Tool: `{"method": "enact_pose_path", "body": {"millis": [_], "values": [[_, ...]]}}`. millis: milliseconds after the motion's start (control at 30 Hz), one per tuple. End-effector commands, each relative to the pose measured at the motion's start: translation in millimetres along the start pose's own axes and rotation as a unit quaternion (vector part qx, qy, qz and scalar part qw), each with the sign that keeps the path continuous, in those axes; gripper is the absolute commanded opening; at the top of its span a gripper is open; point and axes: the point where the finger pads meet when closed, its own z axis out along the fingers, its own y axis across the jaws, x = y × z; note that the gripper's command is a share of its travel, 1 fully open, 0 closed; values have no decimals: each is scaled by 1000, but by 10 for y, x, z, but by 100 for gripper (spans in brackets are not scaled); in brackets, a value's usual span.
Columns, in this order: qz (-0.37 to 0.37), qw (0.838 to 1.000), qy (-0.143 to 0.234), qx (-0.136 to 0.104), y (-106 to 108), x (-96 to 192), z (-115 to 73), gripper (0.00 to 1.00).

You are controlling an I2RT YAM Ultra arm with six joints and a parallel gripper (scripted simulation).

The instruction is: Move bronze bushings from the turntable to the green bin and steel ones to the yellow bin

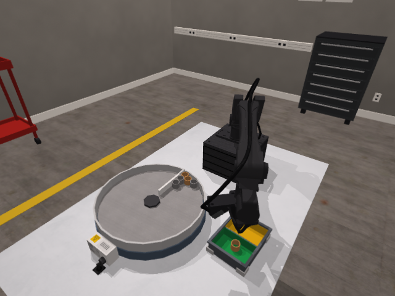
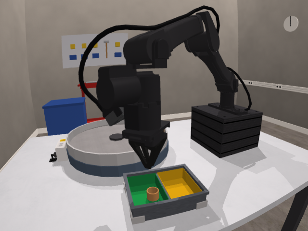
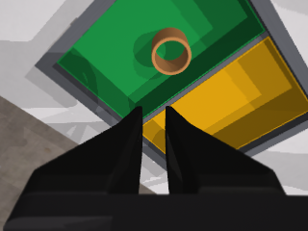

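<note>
My gripper point(image 1: 239, 228) point(image 2: 148, 166) point(image 3: 154, 115) hangs above the green side of the two-part bin, fingers pointing down. The fingers are almost shut with a narrow gap and nothing between them. One bronze bushing point(image 1: 235, 243) point(image 2: 152, 193) stands upright in the green bin point(image 1: 223, 238) point(image 2: 137, 185) point(image 3: 106, 53), apart from the fingers. The yellow bin point(image 1: 252, 234) point(image 2: 179, 184) point(image 3: 231, 101) holds nothing. On the turntable point(image 1: 149, 206) point(image 2: 99, 141), a cluster of bushings sits at the far rim beside a white bar: two bronze point(image 1: 186, 178) and three steel point(image 1: 175, 184).
The arm's black base block point(image 1: 234, 149) point(image 2: 226, 129) stands behind the bins. A small white control box point(image 1: 102, 250) sits at the turntable's front left. The table's edge is close to the right of the bins.
</note>
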Motion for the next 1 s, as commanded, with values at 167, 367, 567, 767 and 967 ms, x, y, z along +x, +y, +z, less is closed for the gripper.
{"method": "enact_pose_path", "body": {"millis": [167,367,567,767,967], "values": [[0,1000,-8,-4,37,-60,-57,13],[0,1000,-8,-4,37,-60,-57,13],[0,1000,-8,-4,37,-60,-57,13],[0,1000,-8,-4,37,-60,-57,13],[1,1000,-10,-12,-11,-111,-108,12]]}}
